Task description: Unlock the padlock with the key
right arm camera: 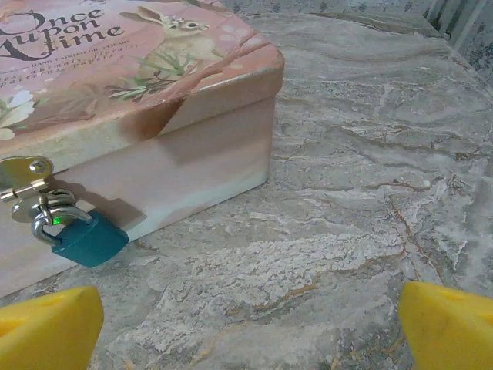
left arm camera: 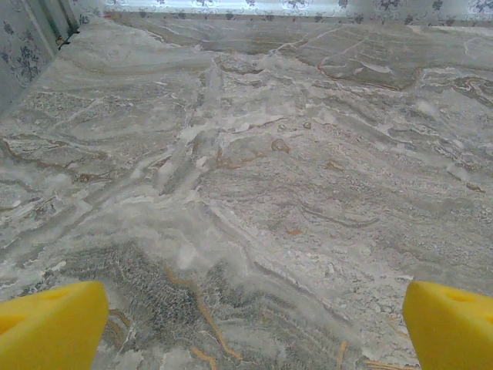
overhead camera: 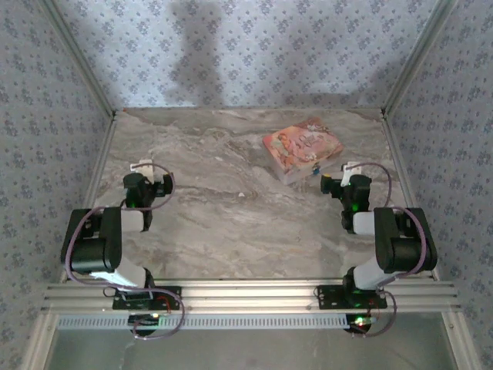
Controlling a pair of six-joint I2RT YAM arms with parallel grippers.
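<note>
Padlock (right arm camera: 86, 239) hangs near low right tool (right arm camera: 248, 324), jaws spread.

Grey marble tabletop (overhead camera: 231, 223), blue-patterned walls (overhead camera: 254, 46)

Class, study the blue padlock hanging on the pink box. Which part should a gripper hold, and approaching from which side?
Probably the padlock by its blue body, pinched across the side edges, coming from the open table side. Its shackle is threaded through the hasp, and its back faces the box wall.
</note>
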